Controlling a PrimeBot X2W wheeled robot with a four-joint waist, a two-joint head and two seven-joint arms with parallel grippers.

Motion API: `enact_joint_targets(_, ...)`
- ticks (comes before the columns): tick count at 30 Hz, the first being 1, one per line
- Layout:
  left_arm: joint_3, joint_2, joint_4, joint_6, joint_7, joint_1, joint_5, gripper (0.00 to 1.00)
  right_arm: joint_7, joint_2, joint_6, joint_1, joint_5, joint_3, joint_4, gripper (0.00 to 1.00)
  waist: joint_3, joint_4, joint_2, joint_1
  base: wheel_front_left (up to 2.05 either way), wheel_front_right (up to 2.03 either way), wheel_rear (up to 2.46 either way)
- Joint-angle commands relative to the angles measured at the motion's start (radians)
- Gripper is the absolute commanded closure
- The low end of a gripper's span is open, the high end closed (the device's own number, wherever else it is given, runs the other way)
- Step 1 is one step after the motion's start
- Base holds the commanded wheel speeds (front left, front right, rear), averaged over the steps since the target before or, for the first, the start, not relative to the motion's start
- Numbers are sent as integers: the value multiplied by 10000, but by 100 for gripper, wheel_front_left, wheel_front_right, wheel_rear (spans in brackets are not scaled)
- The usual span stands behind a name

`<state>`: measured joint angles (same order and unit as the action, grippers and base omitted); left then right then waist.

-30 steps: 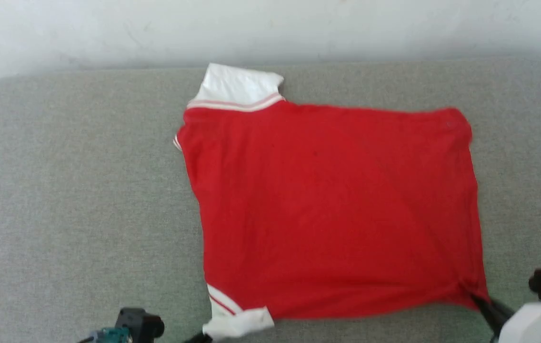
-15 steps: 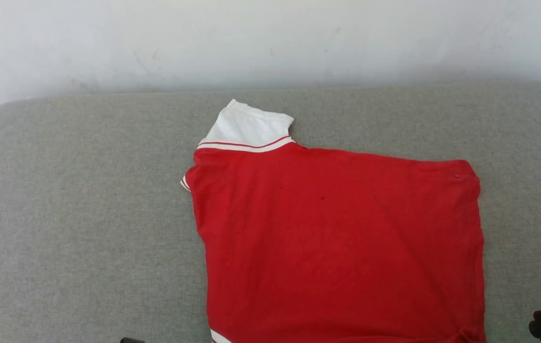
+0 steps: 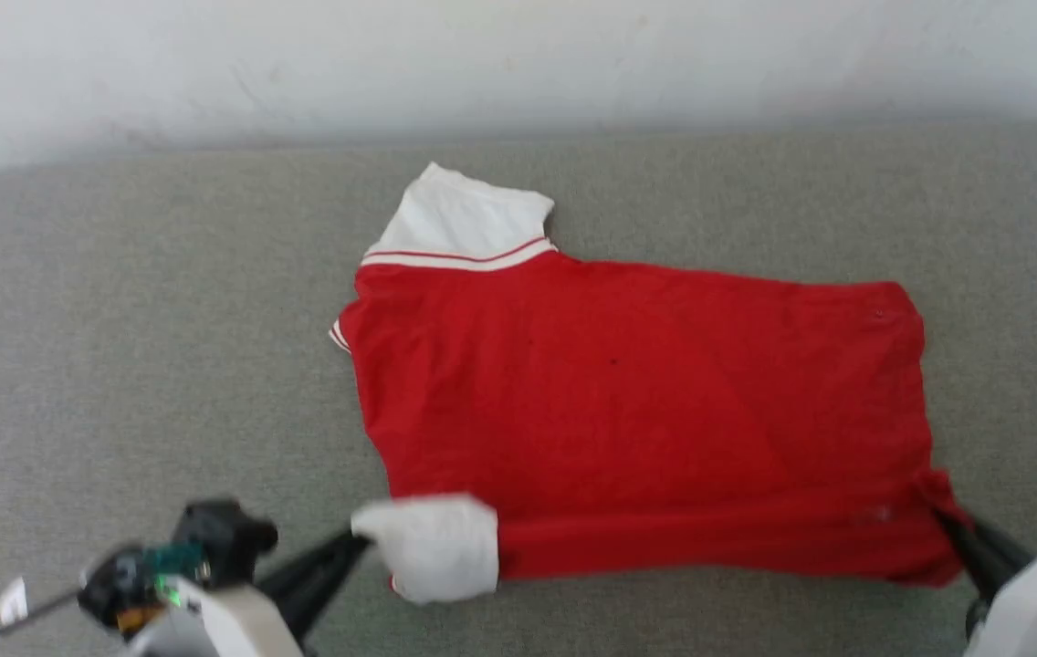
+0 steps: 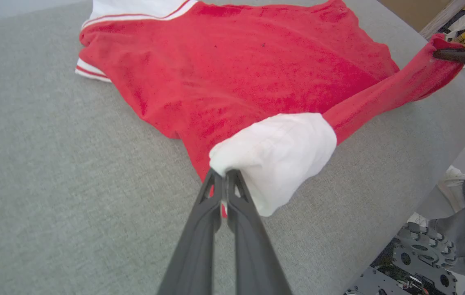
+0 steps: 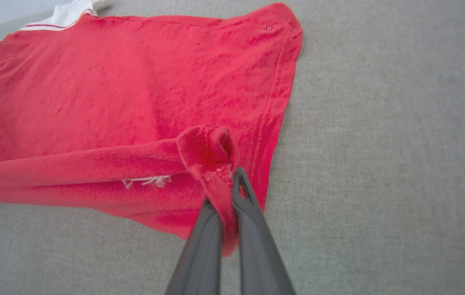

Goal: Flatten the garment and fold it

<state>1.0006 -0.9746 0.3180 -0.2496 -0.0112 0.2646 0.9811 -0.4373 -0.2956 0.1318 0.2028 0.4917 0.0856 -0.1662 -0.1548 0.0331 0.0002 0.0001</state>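
Red thin-fabric short-sleeved jersey shirt (image 3: 628,392) with white sleeve ends lies spread on the grey cloth-covered bench (image 3: 135,319), near edge lifted taut; left fingers (image 4: 199,237) clamp its white sleeve (image 4: 281,151), right fingers (image 5: 253,246) clamp its red hem corner (image 5: 210,149)

light: bright, even, soft | shadows: faint | head view: slightly blurred | wrist views: wide-angle edge bending
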Motion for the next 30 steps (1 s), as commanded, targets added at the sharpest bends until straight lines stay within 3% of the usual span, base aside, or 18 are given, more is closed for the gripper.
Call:
enact_joint_targets(1, -135, -103, -60, 150, 110, 499, -272, 100, 147, -98, -11, -443, -125, -11, -79, 100, -524, -118, -2, -1, 0, 0, 0)
enact_joint_targets(10, -639, 274, -894, 1033, 333, 2742, -1299, 100, 291, -341, -11, -2537, -602, -555, 122, 100, -1888, -338, -2, -1, 0, 0, 0)
enact_joint_targets(19, -589, 1358, -2646, 2027, 239, 3773, -1248, 100, -70, -376, -11, -3564, -771, -774, 1255, 100, -2712, -347, -2, -1, 0, 0, 0)
enact_joint_targets(29, -492, 2364, -4456, 2273, -850, 3773, -1417, 100, -46, -253, -11, -3716, -642, -925, 1852, 100, -2991, -308, -2, -1, 0, 0, 0)
enact_joint_targets(30, -494, 2439, -4577, 2287, -922, 3782, -1416, 100, -9, -215, -11, -3734, -630, -873, 1882, 93, -2998, -300, -2, -1, 0, 0, 0)
